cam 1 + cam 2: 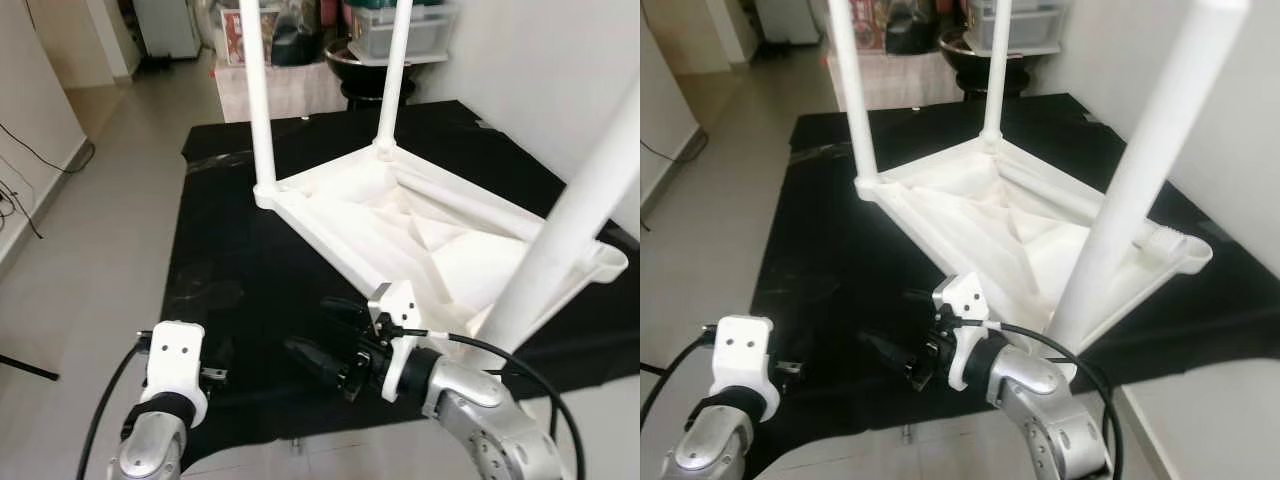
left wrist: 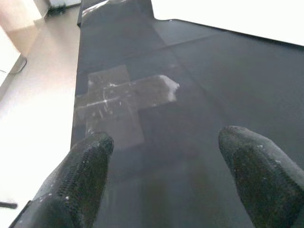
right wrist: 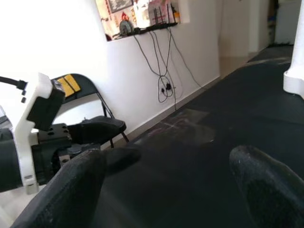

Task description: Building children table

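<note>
In the left eye view, the white children's table lies upside down on a black mat in the middle and right of the frame, with three white legs standing up from its corners. The right-hand corner looks legless, so the step in hand seems to be fitting the last leg; I see a loose leg inside the table, so the next move likely calls for picking it up. The right gripper sits at the lower centre, turned toward the left of the frame, jaws apart and empty. The left gripper is low at the lower left.

In the right eye view, the same table sits against a pale wall at the right; a tiled floor runs up the left.

In the left wrist view, two black fingers stand apart over the mat, with a patch of clear tape ahead.

In the right wrist view, a folding chair and hanging cables line a white wall.
</note>
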Robot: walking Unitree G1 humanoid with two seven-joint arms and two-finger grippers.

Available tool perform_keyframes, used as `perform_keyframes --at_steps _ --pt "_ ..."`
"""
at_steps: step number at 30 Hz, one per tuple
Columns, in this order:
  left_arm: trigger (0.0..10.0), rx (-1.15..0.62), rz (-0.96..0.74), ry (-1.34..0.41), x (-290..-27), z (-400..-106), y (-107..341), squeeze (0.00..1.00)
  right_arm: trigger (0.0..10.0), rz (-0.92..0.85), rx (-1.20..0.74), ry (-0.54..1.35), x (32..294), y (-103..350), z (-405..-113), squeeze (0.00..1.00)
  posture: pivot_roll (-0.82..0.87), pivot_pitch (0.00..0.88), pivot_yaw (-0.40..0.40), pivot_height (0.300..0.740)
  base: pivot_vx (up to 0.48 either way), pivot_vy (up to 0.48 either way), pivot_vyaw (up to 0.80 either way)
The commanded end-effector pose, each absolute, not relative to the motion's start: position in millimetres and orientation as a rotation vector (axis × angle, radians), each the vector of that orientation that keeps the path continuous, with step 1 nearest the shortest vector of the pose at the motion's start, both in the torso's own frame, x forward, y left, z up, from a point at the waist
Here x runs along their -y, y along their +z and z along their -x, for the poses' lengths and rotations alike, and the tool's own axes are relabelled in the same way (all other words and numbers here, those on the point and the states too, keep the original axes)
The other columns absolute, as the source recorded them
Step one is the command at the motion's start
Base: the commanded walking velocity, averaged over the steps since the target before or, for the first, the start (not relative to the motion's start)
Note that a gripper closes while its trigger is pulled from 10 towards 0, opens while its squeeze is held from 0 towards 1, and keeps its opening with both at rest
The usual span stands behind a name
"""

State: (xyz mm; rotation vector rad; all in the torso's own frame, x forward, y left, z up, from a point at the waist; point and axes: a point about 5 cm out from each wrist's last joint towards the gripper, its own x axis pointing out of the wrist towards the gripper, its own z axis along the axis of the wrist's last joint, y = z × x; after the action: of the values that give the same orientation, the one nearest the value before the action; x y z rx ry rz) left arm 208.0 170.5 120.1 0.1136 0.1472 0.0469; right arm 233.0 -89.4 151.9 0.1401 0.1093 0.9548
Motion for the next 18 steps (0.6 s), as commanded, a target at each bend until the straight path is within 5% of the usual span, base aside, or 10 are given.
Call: perform_keyframes --at_steps 1,18 --pt "10.0 -0.177 -0.119 0.056 -171.0 -206.1 113.6 0.0 10.0 -0.139 -0.091 0.97 86.9 154.8 -231.8 0.0 -0.02 0.015 0.019 0.74 -0.3 0.0 0.0" --pt "10.0 -0.145 -0.072 -0.035 -163.3 -203.0 117.2 0.0 10.0 -0.074 -0.101 0.654 115.4 147.0 -263.2 0.0 -0.02 0.014 0.018 0.74 -0.049 0.0 0.0"
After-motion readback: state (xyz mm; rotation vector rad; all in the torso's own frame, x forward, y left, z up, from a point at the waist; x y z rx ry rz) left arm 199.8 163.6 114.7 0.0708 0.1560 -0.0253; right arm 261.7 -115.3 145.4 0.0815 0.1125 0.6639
